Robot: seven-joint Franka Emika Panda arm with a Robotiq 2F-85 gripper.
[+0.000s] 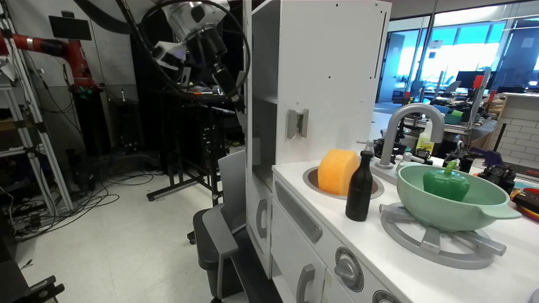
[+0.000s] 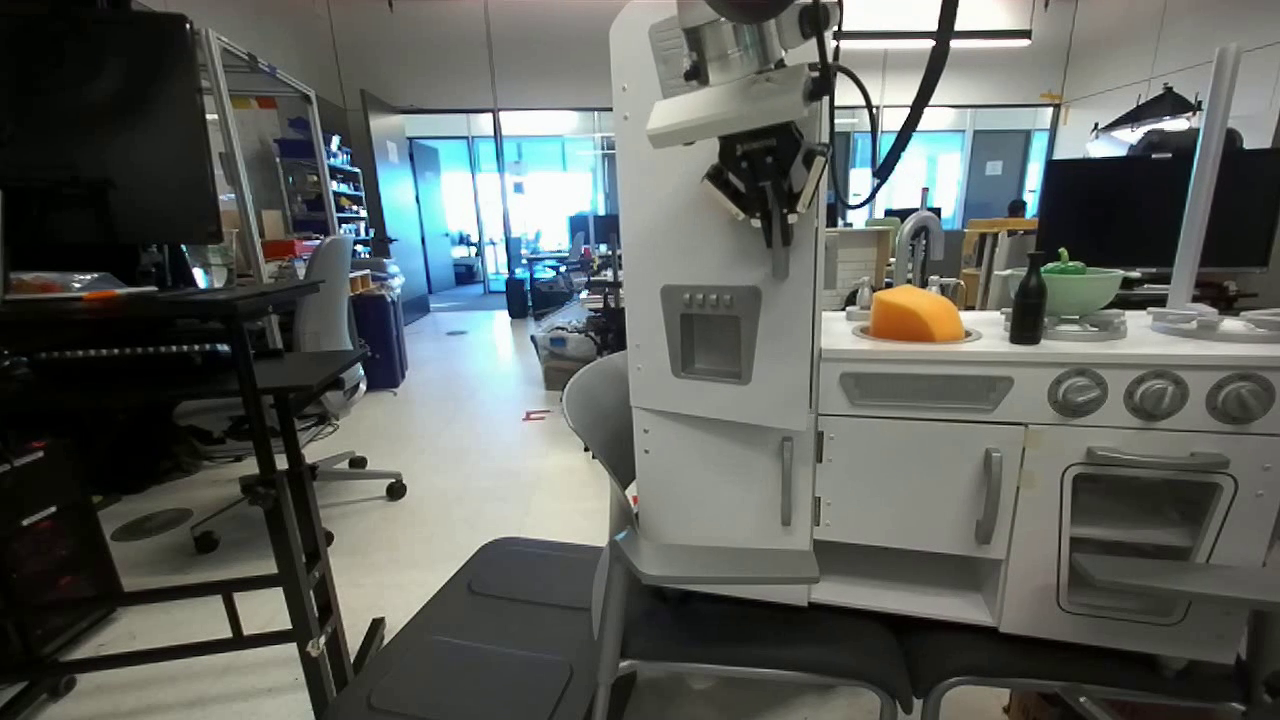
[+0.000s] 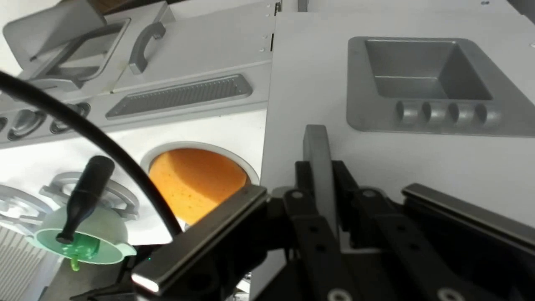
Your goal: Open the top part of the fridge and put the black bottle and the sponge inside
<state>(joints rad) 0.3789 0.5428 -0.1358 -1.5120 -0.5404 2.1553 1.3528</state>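
1. Okay, I see the upper fridge door [image 2: 690, 255] standing partly open, a shelf [image 1: 266, 99] showing inside.
2. On the white counter [image 1: 520, 261], a green bowl [image 1: 429, 212] rests on a grey burner [image 1: 432, 240], holding a green pepper [image 1: 445, 185].
3. My claw [image 3: 322, 169] is drawn nearly together, pinching the door's grey handle [image 3: 317, 140].
4. The orange sponge [image 1: 334, 172] sits in the round sink [image 3: 184, 145], its top standing proud.
5. Just beside the sink, near the bowl, the black bottle [image 1: 360, 187] stands upright.

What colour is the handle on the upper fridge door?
Grey; the handle shows best in the wrist view.
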